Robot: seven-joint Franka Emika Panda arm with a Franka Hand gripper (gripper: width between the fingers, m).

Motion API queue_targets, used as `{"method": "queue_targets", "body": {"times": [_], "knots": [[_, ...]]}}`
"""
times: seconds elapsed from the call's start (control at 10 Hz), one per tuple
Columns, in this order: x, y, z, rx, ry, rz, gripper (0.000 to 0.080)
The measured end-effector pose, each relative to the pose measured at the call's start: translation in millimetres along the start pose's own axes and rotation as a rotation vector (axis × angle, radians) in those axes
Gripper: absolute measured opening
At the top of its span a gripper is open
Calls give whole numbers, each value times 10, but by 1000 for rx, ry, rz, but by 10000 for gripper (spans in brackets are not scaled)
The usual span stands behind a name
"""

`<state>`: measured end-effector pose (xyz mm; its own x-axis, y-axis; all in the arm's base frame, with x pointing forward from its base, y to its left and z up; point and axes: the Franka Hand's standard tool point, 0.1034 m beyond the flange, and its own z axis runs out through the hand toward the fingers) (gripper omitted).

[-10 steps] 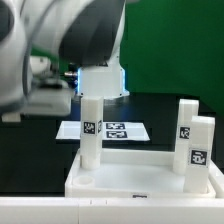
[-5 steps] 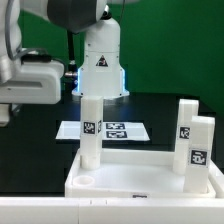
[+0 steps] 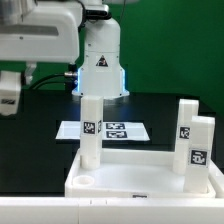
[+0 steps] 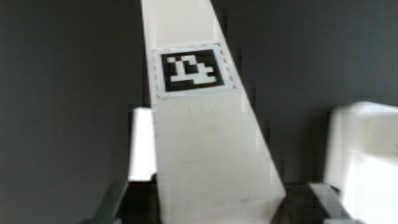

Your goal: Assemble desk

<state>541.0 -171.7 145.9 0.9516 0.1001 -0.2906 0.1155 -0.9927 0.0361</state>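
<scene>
1. Desk top (image 3: 130,180) is seen lying flat on the dark surface (image 3: 40,130), at the front of the exterior view.
2. Three legs are found upright on it: one toward exterior view's left (image 3: 91,130), two close together toward exterior view's right (image 3: 186,125) (image 3: 202,150). Whether they are fully seated can't be told.
3. A round socket (image 3: 85,183) at the near corner, exterior view's left, appears empty.
4. Marker board (image 3: 125,130) is seen flat behind the desk top, w/ nothing on it.
5. In wrist view a fourth leg (image 4: 199,130), tag facing the camera, is clamped in the gripper (image 4: 214,200). Dark fingers (image 4: 118,198) are pressed against both its sides at a narrow setting.
6. Arm (image 3: 40,35) is seen high at exterior view's left, well apart from the desk top. The gripper itself isn't clearly made out there.
7. Step judged: the last leg is being carried to the free socket. Approx. three quarters of the leg work looks done.
8. Next move calls for: leg to be brought over the empty socket, kept vertical, lowered in w/o knocking the nearby upright leg, then seated, prob. by twisting.
</scene>
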Motion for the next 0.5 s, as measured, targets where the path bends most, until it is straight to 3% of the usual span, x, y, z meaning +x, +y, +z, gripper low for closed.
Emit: {"method": "queue_targets", "body": {"times": [0.2, 0.3, 0.5], "knots": [[28, 32, -46, -4, 143, 18, 291], [124, -63, -133, 58, 199, 66, 291], [551, -163, -755, 167, 440, 192, 291]]}}
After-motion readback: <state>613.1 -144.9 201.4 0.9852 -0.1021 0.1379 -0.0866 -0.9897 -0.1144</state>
